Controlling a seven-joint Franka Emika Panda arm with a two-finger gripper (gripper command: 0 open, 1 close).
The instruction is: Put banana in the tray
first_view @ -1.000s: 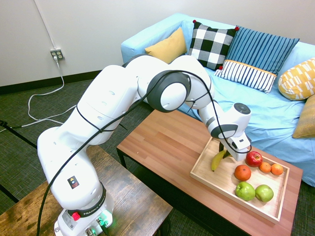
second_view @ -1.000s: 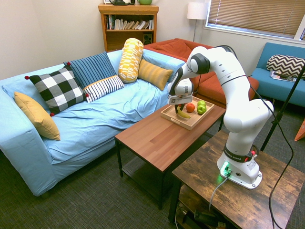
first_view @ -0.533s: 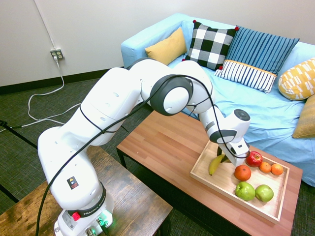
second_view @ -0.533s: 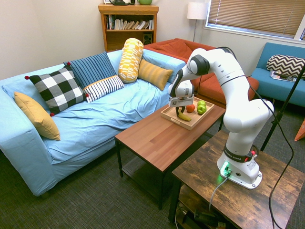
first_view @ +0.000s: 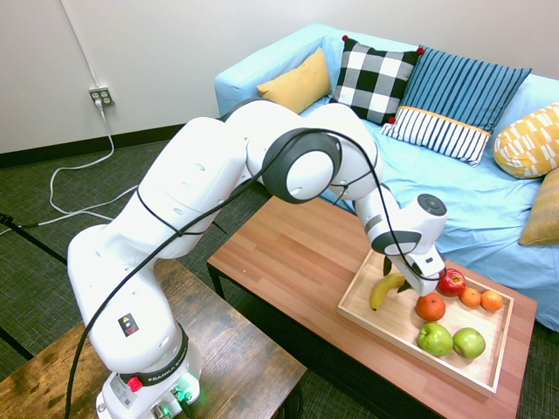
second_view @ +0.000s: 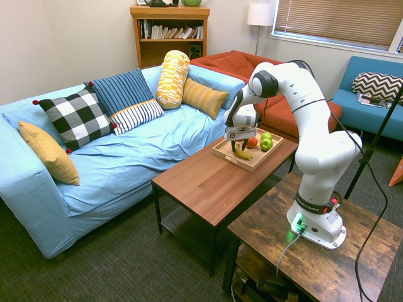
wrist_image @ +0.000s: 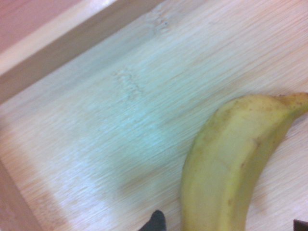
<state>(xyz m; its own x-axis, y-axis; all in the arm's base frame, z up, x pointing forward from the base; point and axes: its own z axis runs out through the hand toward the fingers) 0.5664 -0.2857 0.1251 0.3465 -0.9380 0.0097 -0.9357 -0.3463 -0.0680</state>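
The yellow banana [first_view: 383, 292] lies on the floor of the light-wood tray [first_view: 397, 342], in the corner nearest the table's middle. My gripper [first_view: 400, 284] stands right over the banana's stem end, low in the tray. Its jaws look parted on either side of the fruit, so I read it as open. From the other side the banana [second_view: 242, 151] shows just under the gripper [second_view: 238, 146], inside the tray [second_view: 236, 161]. Up close, the banana [wrist_image: 231, 163] rests on the pale tray floor [wrist_image: 120, 120] beside a raised rim.
The tray's far half holds a red apple [first_view: 451, 281], an orange [first_view: 430, 306], two small oranges [first_view: 481, 298] and two green apples [first_view: 452, 340]. The tray sits at one end of the reddish-brown table [first_view: 297, 253]. A blue sofa [first_view: 472, 192] with cushions runs behind it.
The gripper came down a little with the banana, setting it on the tray floor, and its jaws have spread apart.
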